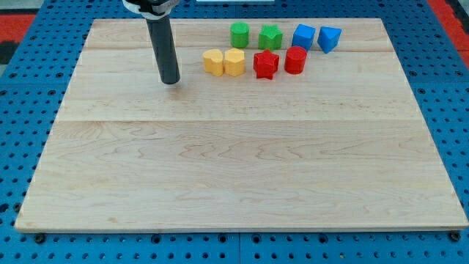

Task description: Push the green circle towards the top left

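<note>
The green circle [239,34] stands near the board's top edge, a little right of the middle. My tip [171,81] rests on the board to the left of it and lower, about a hand's width away, with the yellow blocks between. The dark rod rises from the tip to the view's top. A green star-like block [270,36] stands just right of the green circle.
Two yellow blocks, a heart [213,61] and a hexagon-like one [234,62], sit below the green circle. A red star [265,64] and a red cylinder [295,59] lie to their right. Two blue blocks [303,36] [329,38] stand at the top right. The wooden board [234,169] sits on a blue pegboard.
</note>
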You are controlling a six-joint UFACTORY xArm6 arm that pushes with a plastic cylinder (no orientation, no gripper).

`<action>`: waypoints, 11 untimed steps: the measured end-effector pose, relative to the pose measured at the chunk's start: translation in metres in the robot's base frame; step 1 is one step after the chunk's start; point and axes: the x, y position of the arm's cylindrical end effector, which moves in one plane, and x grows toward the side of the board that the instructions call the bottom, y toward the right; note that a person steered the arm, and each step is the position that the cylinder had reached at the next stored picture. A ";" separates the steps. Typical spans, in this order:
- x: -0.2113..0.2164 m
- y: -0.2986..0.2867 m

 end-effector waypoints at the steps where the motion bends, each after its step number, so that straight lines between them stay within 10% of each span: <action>1: -0.006 0.005; 3: 0.038 0.118; 6: -0.091 0.443; 9: -0.149 0.206; 11: -0.096 0.075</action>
